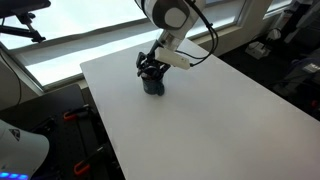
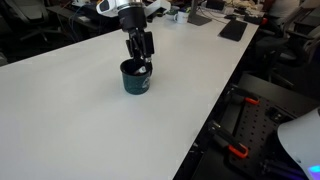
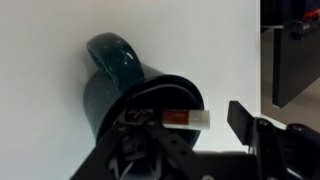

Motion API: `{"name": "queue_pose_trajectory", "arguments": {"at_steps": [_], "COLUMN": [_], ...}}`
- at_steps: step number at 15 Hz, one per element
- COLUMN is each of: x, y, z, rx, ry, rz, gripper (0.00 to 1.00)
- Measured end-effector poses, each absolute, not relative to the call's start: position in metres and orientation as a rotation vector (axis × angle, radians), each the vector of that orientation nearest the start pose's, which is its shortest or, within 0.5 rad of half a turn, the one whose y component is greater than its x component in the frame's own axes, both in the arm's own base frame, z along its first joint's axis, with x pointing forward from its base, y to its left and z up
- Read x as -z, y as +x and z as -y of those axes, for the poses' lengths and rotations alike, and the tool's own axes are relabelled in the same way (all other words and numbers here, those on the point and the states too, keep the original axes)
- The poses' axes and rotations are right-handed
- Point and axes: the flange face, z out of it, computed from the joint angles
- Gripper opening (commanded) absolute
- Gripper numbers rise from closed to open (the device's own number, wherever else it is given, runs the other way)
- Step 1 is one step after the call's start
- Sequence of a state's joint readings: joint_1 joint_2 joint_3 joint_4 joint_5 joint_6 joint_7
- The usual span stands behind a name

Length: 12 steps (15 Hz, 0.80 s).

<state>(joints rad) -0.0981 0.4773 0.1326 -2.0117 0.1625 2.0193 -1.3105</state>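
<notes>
Teal mug point(image 2: 136, 80) upright on the white table point(image 2: 90, 120), my gripper point(image 2: 141, 62) hanging at its mouth, a small white stick point(image 3: 186, 118) by the rim. The fingers do not pinch it. I judge this the stage at the mug; the next move needs a straight path clear of the rim.

White worktop point(image 1: 200, 110), evenly lit. Wide window point(image 1: 100, 35) behind w/ bright daylight. Dark floor point(image 1: 62, 100) beside; office chairs point(image 2: 30, 22) in bkgd.
</notes>
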Motion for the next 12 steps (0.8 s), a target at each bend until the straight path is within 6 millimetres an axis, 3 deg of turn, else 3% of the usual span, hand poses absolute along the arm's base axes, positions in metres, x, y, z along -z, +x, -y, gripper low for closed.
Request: {"name": "queue_pose_trajectory", "arguments": {"at_steps": [12], "x": [-0.1896], "y": [0.5529], "z": [-0.0306], "rx": [-0.345], "ry": [-2.164], "rz": [1.688], "gripper": [1.00]}}
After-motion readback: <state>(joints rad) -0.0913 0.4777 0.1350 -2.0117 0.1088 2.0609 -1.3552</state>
